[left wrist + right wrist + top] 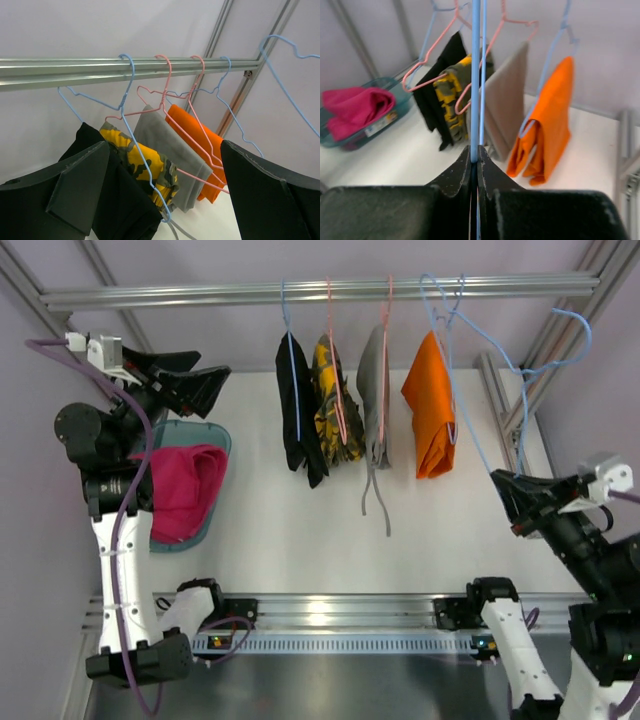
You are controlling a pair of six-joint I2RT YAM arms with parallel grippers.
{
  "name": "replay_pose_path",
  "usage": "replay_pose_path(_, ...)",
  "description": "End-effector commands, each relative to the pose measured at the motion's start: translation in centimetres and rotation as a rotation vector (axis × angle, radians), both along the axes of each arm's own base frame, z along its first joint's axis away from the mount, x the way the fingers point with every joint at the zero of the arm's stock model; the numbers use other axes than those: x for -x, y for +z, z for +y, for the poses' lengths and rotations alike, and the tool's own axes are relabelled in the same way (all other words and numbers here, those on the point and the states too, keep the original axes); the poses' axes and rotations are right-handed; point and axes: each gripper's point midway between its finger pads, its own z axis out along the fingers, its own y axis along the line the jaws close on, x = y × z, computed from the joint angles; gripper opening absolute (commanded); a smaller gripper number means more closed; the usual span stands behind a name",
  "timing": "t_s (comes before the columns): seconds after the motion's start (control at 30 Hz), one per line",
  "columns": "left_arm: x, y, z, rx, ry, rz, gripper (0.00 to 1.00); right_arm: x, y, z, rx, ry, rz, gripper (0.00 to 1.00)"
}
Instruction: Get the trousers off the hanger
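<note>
Count the pink trousers [185,490] as done, lying bunched in the teal basket [218,435] at nine o'clock on the table [300,530]. Look for the black trousers [298,420] just left of twelve o'clock, folded over the bar of a blue hanger [290,350], first of four loaded hangers on the rail [200,292]. Hanging just beside a yellow camouflage garment [333,400], with a grey garment [375,390] and an orange garment [432,410] further toward one o'clock.

Note the left gripper [165,142] at ten o'clock, near the basket's far rim, with fingers spread wide, holding nothing and facing the row of hangers. Note the right gripper [475,150] at three o'clock, with fingers pressed together on the wire of an empty blue hanger [475,75], apparently off the rail.

Judging from this, treat the black pair as the next step. Bring the left gripper in low, toward the hanging end of the black cloth, not toward the wire. Pinch both layers well below the bar, and away from the camouflage cloth next to it. Pull on one side only, down and toward seven o'clock, to slide the cloth over the bar rather than drag the hanger along the rail. Expect sagging, soft cloth; lift it well clear before swinging back to nine o'clock. Consider parking the empty hanger first, freeing the right gripper to steady the loaded one.
</note>
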Motion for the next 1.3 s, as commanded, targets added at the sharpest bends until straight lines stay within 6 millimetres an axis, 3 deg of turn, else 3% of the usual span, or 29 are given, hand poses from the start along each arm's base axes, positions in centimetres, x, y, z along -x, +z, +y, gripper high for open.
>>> replay_pose_path(0.0,-0.2,0.4,-0.2,-0.007,-0.016,-0.035,0.99,1.6,-1.0,-2.5,-0.009,-0.193,0.015,0.00)
replay_pose_path(0.07,-0.6,-0.1,-0.3,-0.010,-0.017,-0.025,0.99,2.7,-1.3,-3.4,-0.011,-0.275,0.005,0.00)
replay_pose_path(0.33,-1.4,-1.6,-0.5,-0.054,-0.018,-0.025,0.99,3.9,-7.0,-8.7,0.054,-0.640,0.197,0.00)
replay_pose_path(0.43,-1.7,-2.4,-0.4,-0.055,-0.013,-0.012,0.99,2.6,-8.8,-9.7,0.075,-0.672,0.277,0.00)
replay_pose_path(0.57,-1.7,-2.9,-0.4,-0.060,-0.007,-0.010,0.99,-0.9,-10.4,-10.6,0.097,-0.655,0.413,0.00)
replay_pose_path(0.7,-1.3,-3.6,-0.5,-0.079,-0.008,-0.018,0.99,-5.0,-8.7,-12.2,0.217,-0.634,0.387,0.00)
replay_pose_path(0.8,-0.3,-4.6,-0.9,-0.096,-0.031,-0.017,0.99,-8.0,-6.3,-13.2,0.261,-0.633,0.330,0.00)
replay_pose_path(1.03,0.7,-6.8,-0.9,-0.124,-0.014,0.031,0.99,-12.3,-2.4,-14.4,0.288,-0.634,0.258,0.00)
replay_pose_path(1.27,0.9,-7.9,-0.9,-0.158,-0.019,0.058,0.99,-16.5,-2.1,-15.3,0.280,-0.609,0.309,0.00)
